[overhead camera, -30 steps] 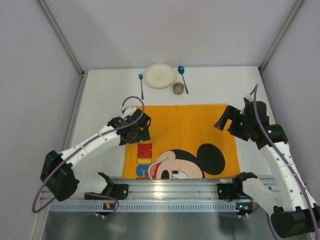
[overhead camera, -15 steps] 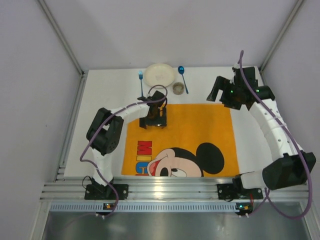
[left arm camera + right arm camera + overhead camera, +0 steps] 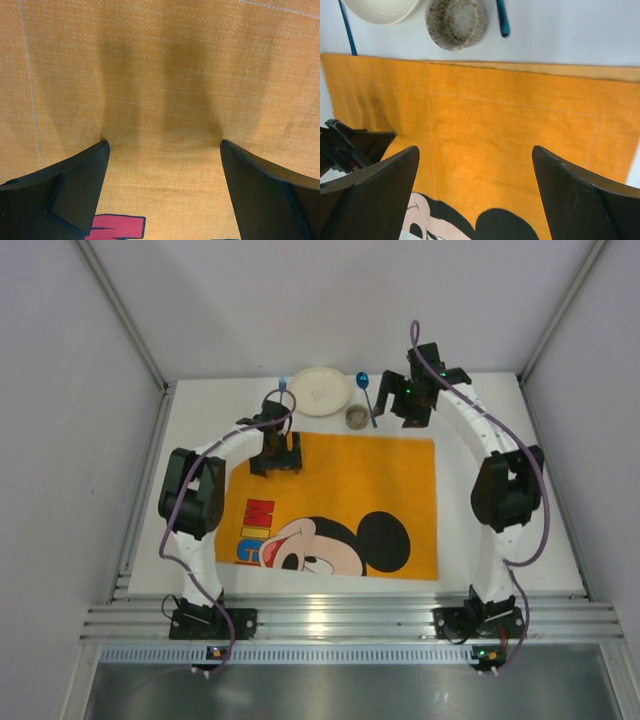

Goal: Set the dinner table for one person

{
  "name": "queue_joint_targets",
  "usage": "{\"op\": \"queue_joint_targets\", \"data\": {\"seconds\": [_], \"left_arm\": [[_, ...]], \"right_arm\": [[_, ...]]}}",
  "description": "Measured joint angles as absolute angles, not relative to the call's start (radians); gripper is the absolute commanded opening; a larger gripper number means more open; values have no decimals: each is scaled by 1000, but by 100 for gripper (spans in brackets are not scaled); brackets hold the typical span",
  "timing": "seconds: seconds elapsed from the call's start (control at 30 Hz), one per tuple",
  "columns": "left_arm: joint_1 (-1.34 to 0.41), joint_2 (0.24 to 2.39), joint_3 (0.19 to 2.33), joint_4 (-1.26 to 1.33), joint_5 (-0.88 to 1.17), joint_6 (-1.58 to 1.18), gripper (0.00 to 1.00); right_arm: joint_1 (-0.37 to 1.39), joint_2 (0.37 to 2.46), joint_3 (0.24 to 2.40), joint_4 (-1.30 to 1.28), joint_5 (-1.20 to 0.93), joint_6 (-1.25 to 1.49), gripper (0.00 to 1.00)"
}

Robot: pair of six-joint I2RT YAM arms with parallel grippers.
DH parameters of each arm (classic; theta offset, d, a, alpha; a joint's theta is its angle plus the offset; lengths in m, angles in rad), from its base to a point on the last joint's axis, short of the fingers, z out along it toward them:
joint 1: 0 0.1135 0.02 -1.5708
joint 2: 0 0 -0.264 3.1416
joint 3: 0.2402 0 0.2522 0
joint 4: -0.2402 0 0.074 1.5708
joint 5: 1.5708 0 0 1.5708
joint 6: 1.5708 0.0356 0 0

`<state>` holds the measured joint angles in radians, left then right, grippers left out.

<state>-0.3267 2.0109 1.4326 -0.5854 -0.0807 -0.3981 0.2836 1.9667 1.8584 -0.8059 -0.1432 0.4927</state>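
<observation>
The dinner table (image 3: pixel 210 410) is a white tabletop. An orange cartoon-mouse placemat (image 3: pixel 340 480) lies flat on it, and it also shows in the left wrist view (image 3: pixel 165 75) and the right wrist view (image 3: pixel 490 130). My left gripper (image 3: pixel 276 458) is open with its fingertips (image 3: pixel 102 147) down at the cloth near the mat's far left corner; its midpoint in the wrist view (image 3: pixel 162 145) is over bare cloth. My right gripper (image 3: pixel 412 405) is open and empty above the mat's far right corner, and its midpoint in its own view (image 3: pixel 475 150) is over the mat.
Along the table's far edge sit a cream plate (image 3: pixel 318 390), a blue fork (image 3: pixel 283 388) left of it, a blue spoon (image 3: pixel 366 395) and a small speckled bowl (image 3: pixel 356 417) on the right. The right wrist view shows the bowl (image 3: pixel 456 20) and spoon (image 3: pixel 502 17).
Both arms have swung from the near side toward the far end. The placemat has slid left and away from the near edge. The right gripper moved up beside the spoon.
</observation>
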Motion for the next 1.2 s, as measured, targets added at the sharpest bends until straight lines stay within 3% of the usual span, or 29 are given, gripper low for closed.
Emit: {"op": "queue_joint_targets", "data": {"seconds": [0.4,0.7,0.93,1.03,1.07,1.2], "left_arm": [[-301,1908,1354,-638,38,-426,99],[-302,1714,1317,-712,44,-449,98],[-302,1698,1318,-751,17,-447,98],[-302,1698,1321,-775,-28,-441,99],[-302,1698,1324,-781,-45,-439,99],[-302,1712,1372,-800,-136,-430,99]], "right_arm": [[353,2387,2263,-799,-118,599,81],[353,2499,2383,-797,14,641,67],[382,2564,2418,-802,105,630,44],[400,2588,2426,-801,124,628,18],[404,2591,2429,-803,129,627,4],[409,2593,2437,-803,141,622,0]]}}
